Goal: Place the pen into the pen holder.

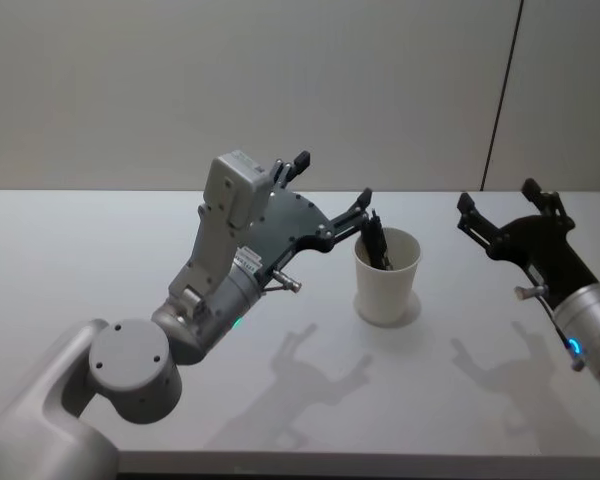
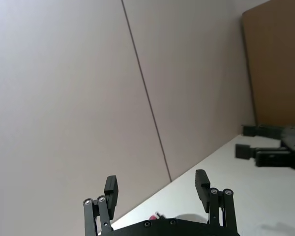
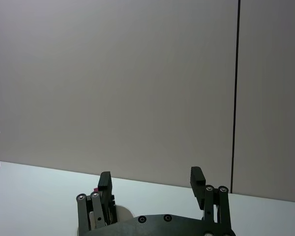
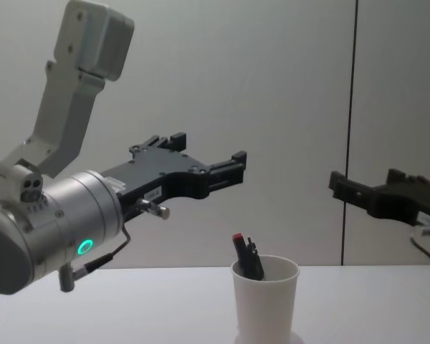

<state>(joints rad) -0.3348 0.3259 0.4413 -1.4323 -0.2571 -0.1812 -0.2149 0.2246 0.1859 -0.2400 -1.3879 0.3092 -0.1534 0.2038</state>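
Nearest, our left gripper (image 1: 332,190), jaws apart and empty, hovers above the pen holder (image 1: 386,277). Inside it the pen (image 1: 377,241) leans on the rim, apparently delivered. Beyond, our right gripper (image 1: 500,205) waits with jaws apart.

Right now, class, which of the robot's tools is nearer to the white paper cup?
Left. The left tool hovers open just above and left of the cup. The right tool hangs open farther off on the cup's right.
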